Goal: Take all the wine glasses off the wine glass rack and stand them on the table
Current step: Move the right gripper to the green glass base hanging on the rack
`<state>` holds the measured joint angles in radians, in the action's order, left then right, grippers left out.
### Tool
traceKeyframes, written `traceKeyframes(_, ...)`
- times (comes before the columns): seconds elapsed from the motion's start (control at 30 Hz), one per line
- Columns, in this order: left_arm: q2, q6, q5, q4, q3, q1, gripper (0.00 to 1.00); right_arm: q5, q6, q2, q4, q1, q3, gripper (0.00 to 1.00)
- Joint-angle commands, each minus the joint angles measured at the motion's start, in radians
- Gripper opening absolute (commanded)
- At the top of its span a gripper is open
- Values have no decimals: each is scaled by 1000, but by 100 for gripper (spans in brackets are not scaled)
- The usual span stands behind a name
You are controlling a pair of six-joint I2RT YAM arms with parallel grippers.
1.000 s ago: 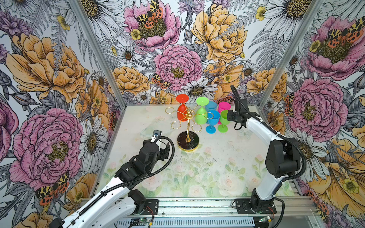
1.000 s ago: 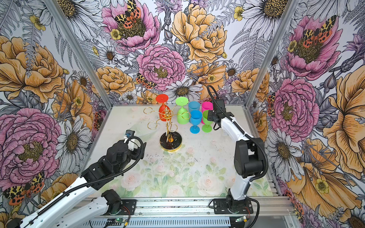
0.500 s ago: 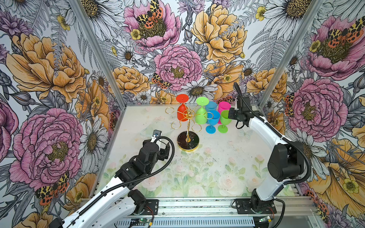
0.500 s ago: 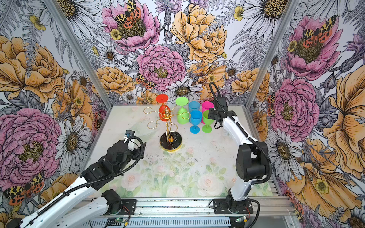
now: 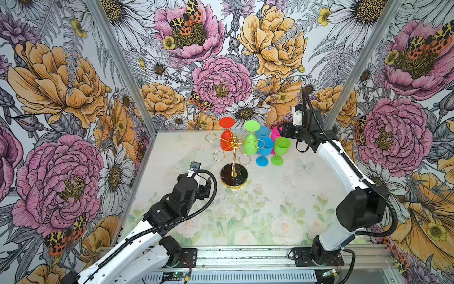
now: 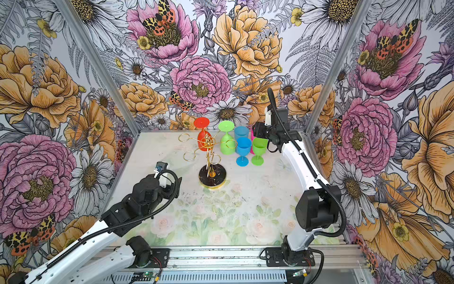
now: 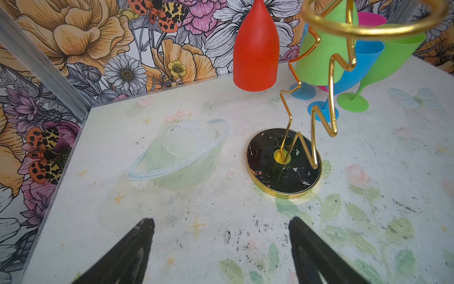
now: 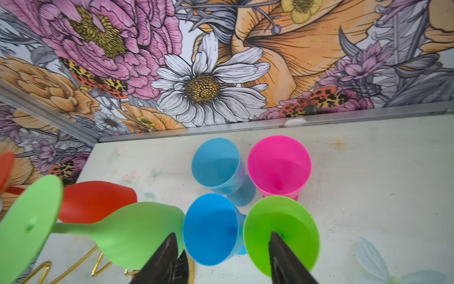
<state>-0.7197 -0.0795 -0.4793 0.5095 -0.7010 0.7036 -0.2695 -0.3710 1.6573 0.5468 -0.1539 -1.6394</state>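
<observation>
Two glasses hang upside down on the rack (image 5: 233, 177), upper centre in both top views: a red glass (image 5: 226, 142) left of the post and a hung green glass (image 5: 250, 145) just right of it. Four more stand in a tight cluster on the worktop (image 5: 245, 216) right of the rack. The nearest is a blue glass (image 5: 265, 147), just beside the hung green bowl. The right claw (image 8: 223, 233) hovers above that cluster, released and empty. The left claw (image 7: 220, 219) is spread wide over bare worktop at the lower left of the rack, grasping nothing.

We judge the hung green glass the next to come off, and crowding the main risk. A claw dropping toward it from the right could knock over the blue glass or the standing green glass (image 5: 282, 146). A tug before the stem is free of its loop could drag or tip the thin wire rack, since nothing steadies its base. The smooth tapered bowl could also slip through a loose grip.

Both hung glasses look like opaque matte plastic, with the round foot up, the stem through a gold loop and the mouth down. The red bowl is narrower.
</observation>
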Motion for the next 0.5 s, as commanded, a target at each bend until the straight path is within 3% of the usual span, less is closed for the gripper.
traceKeyframes(0.0, 17, 1, 20, 3, 9, -9, 88, -151, -40, -15, 10, -14, -56, 60)
traceKeyframes(0.23, 22, -3, 38, 3, 10, -11, 88, -329, -97, 14, 9, -37, -134, 61)
traceKeyframes(0.47, 27, -7, 66, -1, 8, -19, 89, -373, -137, 53, 7, -79, -176, 63)
